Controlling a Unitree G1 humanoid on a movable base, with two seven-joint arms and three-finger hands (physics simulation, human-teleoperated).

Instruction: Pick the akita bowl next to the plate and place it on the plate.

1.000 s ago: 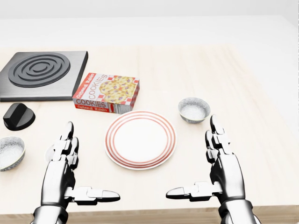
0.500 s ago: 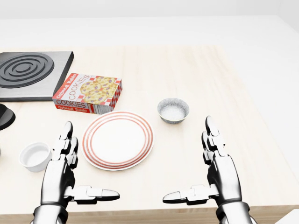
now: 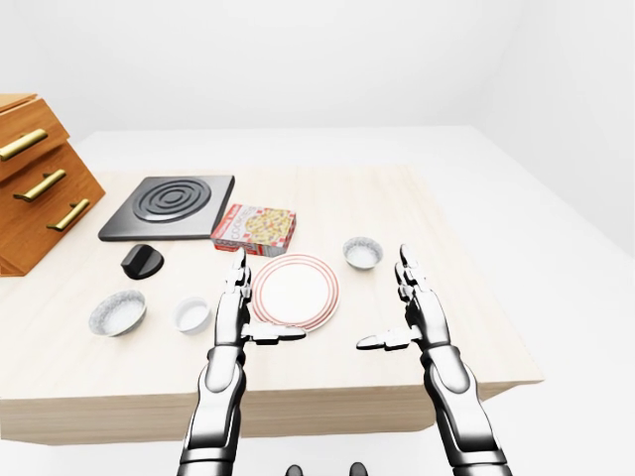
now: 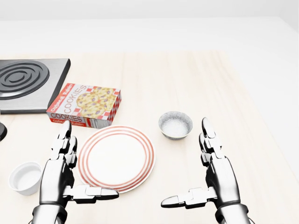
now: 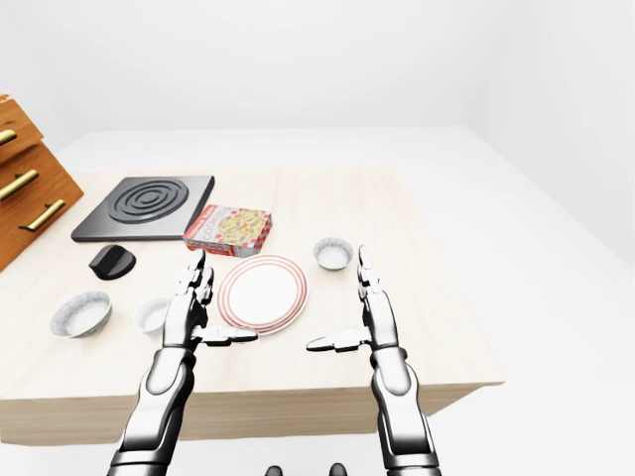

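Akita bowl (image 4: 175,125) stands upright on the wooden table (image 4: 187,74), at two o'clock from the striped plate (image 4: 116,158), near it but not touching. Left to right in the head view come a small white cup (image 4: 25,177) and the left hand (image 4: 58,175), fingers spread and empty. The cookie box (image 4: 84,105) lies at eleven o'clock from the plate. The right hand (image 4: 219,179), fingers apart, is at five o'clock from the bowl.

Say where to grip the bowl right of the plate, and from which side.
Probably the rim of the bowl, from above at its lower-right edge in the head view: it sits upright, clear of the plate, with the open right hand nearest.
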